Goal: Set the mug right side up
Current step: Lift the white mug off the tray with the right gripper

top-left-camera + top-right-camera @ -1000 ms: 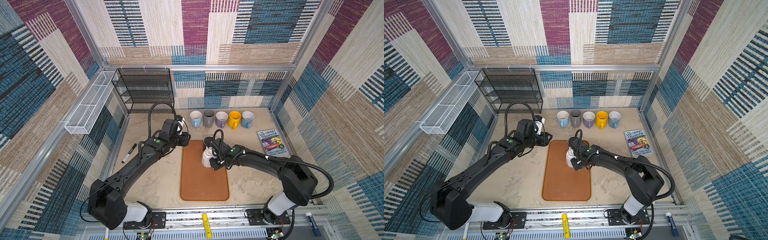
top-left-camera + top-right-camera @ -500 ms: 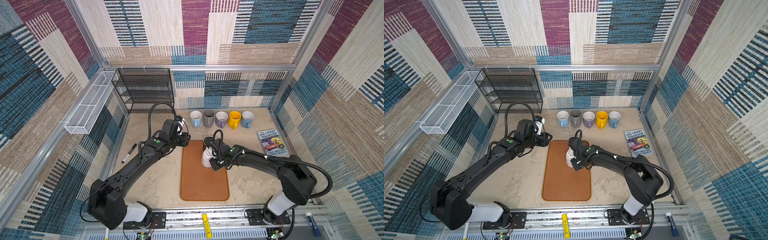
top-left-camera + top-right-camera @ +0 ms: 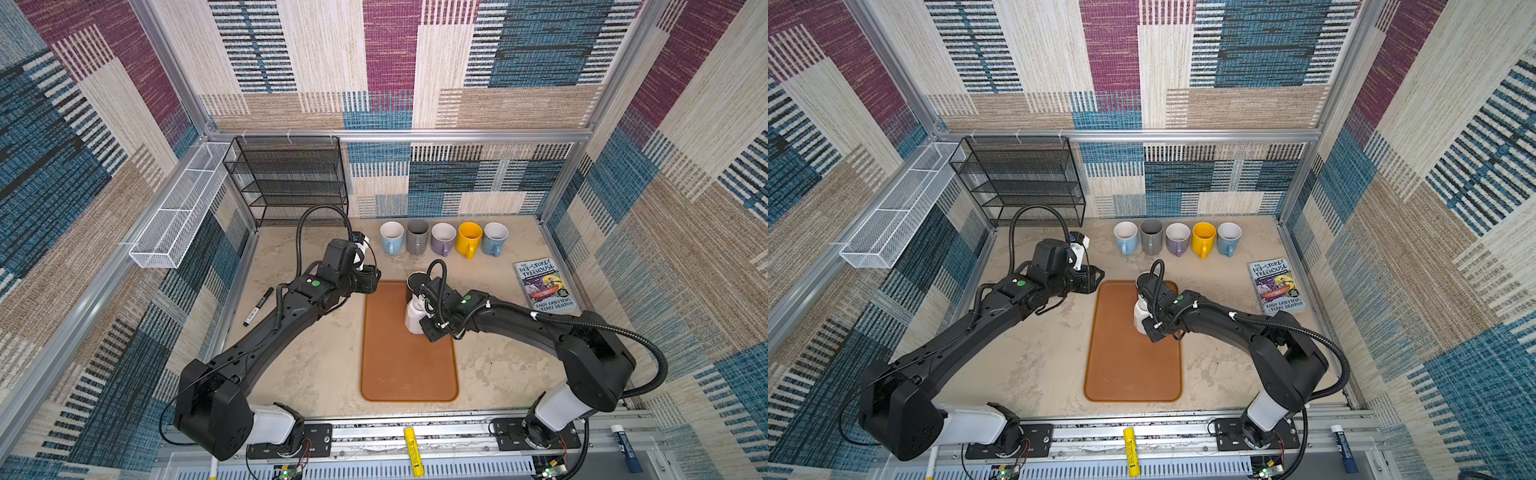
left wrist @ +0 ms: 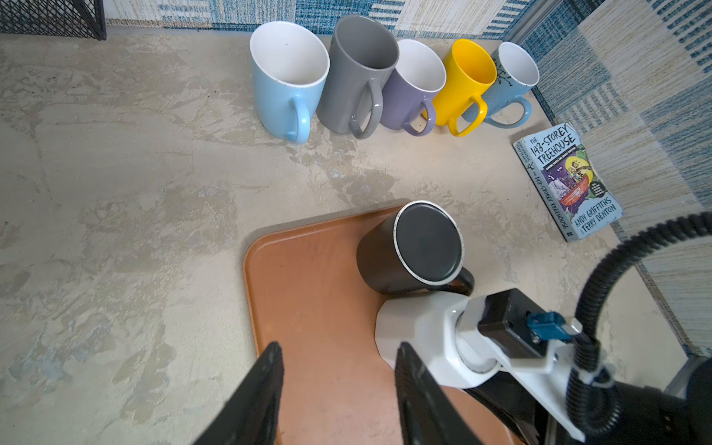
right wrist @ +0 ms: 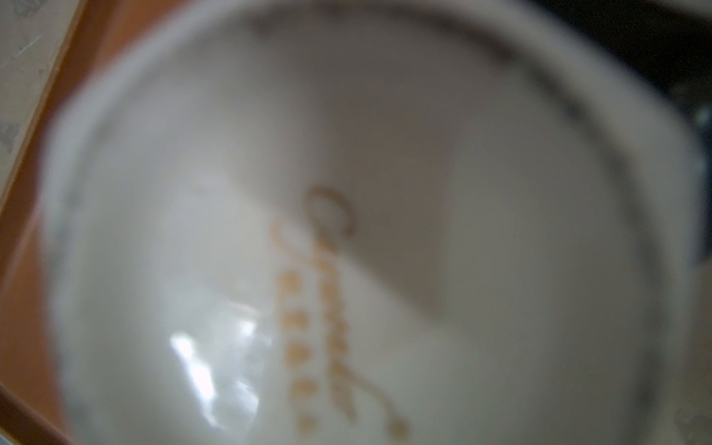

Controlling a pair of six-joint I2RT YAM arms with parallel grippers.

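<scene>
Beige tabletop (image 3: 311, 365), orange mat (image 3: 407, 370), white mug (image 3: 412, 318), patchwork walls (image 3: 457, 62).

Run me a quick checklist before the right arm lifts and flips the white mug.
1. White mug base-up on the tray: ok, it needs the flip.
2. Right gripper shut at the mug's side: ok.
3. Firm hold on the mug: cannot tell. The fingers are hidden in every view.
4. Left gripper open, empty and off to the side: ok.
5. Room from the black mug: not ok. It stands upside down right next to the white mug, so a swing may hit it.
6. Mug row at the back wall, well away: ok.
</scene>
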